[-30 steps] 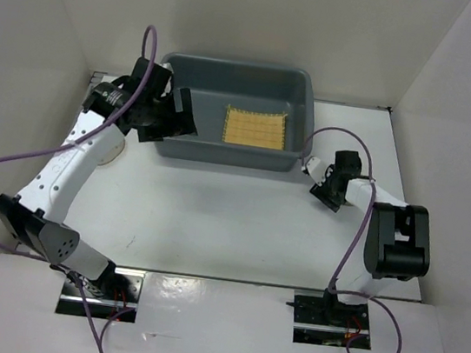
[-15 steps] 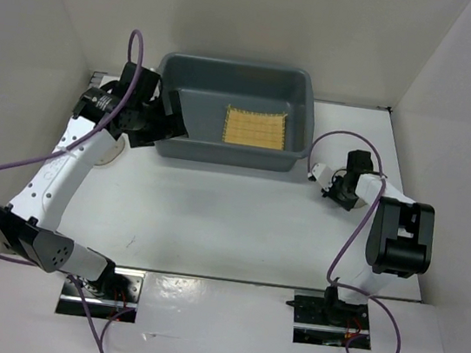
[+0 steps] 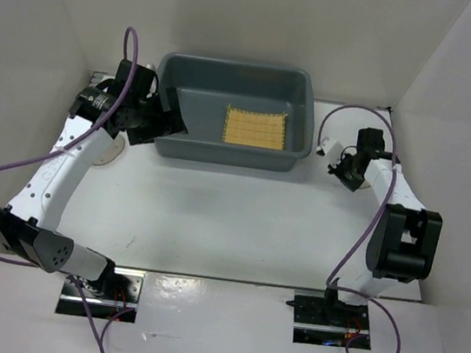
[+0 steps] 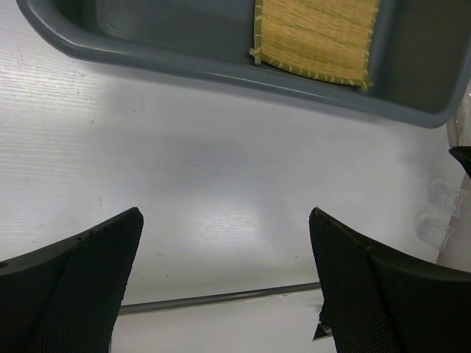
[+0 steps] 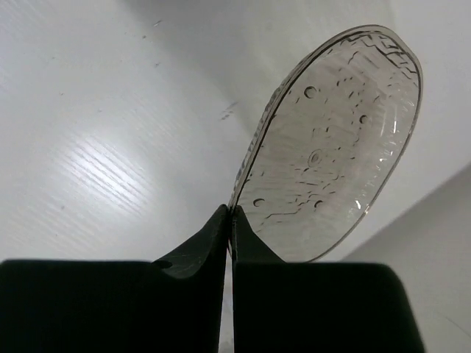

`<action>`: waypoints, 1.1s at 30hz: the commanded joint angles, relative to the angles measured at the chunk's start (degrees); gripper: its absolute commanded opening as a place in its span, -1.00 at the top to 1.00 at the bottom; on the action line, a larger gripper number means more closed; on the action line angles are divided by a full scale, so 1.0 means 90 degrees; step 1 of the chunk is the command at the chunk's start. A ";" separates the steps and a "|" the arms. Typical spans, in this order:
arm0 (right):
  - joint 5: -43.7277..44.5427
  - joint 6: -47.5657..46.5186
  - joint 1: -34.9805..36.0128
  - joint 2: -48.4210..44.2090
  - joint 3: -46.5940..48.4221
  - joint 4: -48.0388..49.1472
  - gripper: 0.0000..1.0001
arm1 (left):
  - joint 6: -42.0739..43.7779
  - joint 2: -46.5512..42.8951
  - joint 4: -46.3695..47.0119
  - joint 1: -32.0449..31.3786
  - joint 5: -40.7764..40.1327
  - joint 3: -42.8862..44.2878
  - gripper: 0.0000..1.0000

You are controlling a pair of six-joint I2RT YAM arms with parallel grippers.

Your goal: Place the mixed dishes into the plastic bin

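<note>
The grey plastic bin [image 3: 306, 107] stands at the back centre with the yellow woven mat [image 3: 255, 128] lying flat in its right half. My right gripper [image 3: 336, 159] hovers just right of the bin. In the right wrist view this gripper [image 5: 232, 215] is shut on the rim of a translucent brownish round plate [image 5: 335, 147], which stands on edge above the table. My left gripper [image 3: 176, 121] sits at the bin's left front corner, open and holding nothing [image 4: 224, 215]. Two clear glass cups [image 4: 440, 197] stand on the table past the bin's right end.
White walls box in the table on the left, back and right. A pale round object [image 3: 109, 152] lies partly under my left arm. The bin's front wall [image 4: 221, 70] runs across the top of the left wrist view, with the mat [image 4: 316, 33] behind it.
My right gripper has shut on the plate and carried it up and toward the back, beside the bin. My left gripper has shifted only slightly left, still at the bin's corner.
</note>
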 commanded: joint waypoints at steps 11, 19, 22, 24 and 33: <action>-0.0244 0.0877 0.0957 -0.1031 0.2698 -0.0294 1.00 | -0.0001 -0.0610 0.0259 0.0172 0.0164 -0.0228 -1.00; -0.0147 0.0534 0.2667 0.0159 0.3326 0.0086 1.00 | 0.0136 -0.0873 0.0425 0.0494 0.0623 -0.0580 -1.00; -0.0069 0.0387 0.3088 0.0812 0.3385 0.0486 1.00 | 0.0136 -0.1039 0.0270 0.0563 0.0623 -0.0638 -1.00; -0.0011 0.0300 0.3206 0.1155 0.3385 0.0749 1.00 | 0.0136 -0.1244 0.0162 0.0631 0.0623 -0.0725 -1.00; 0.0263 -0.0626 0.3343 0.2796 0.3864 0.1013 1.00 | -0.0313 -0.2153 -0.0170 0.0944 0.0682 -0.1682 -1.00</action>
